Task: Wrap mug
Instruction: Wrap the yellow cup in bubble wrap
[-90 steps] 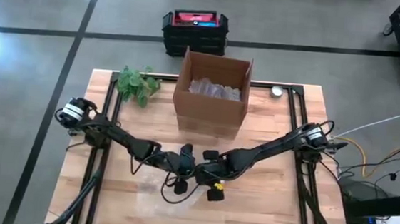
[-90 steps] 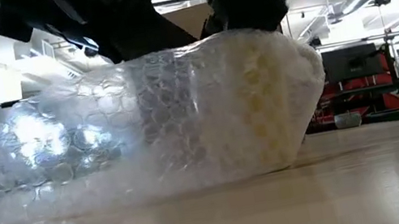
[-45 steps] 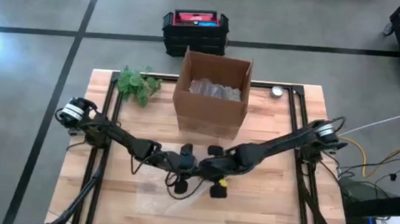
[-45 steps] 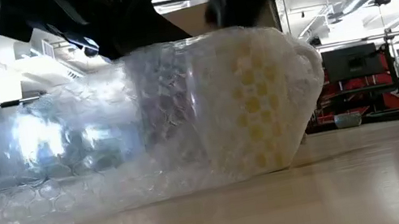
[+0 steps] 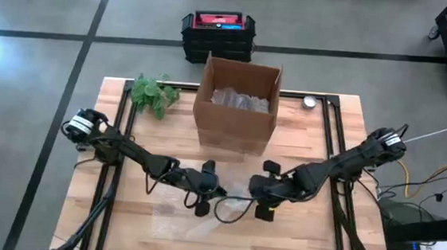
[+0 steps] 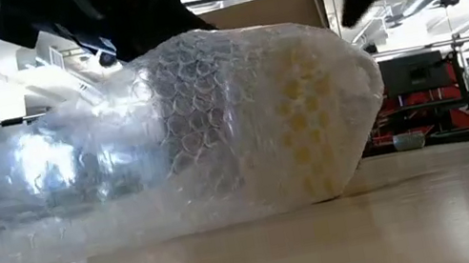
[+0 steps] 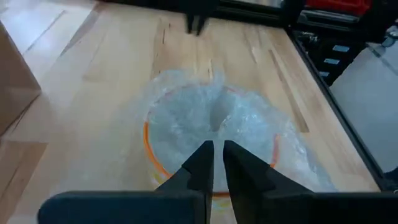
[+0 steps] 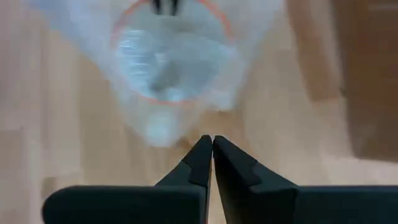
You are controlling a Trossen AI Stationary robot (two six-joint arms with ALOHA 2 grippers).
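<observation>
High view: mug (image 5: 231,206), part-swathed in bubble wrap (image 5: 175,217), stands at table (image 5: 310,244) centre-front, between both arms. Left gripper (image 5: 204,198) sits at the bundle's left edge; right gripper (image 5: 264,196) stands just beside its right, apart from it.

Low view: wrapped mug (image 6: 308,109) stands upright, mouth up, loose wrap (image 6: 41,185) trailing leftward.

Left wrist view: left gripper (image 7: 214,149) nearly closed, seemingly pinching wrap (image 7: 211,118) over the orange rim (image 7: 152,152), mouth facing it.

Right wrist view: right gripper (image 8: 206,144) closed, empty, short of the mug (image 8: 168,56). Judgement: left arm is nearer.
</observation>
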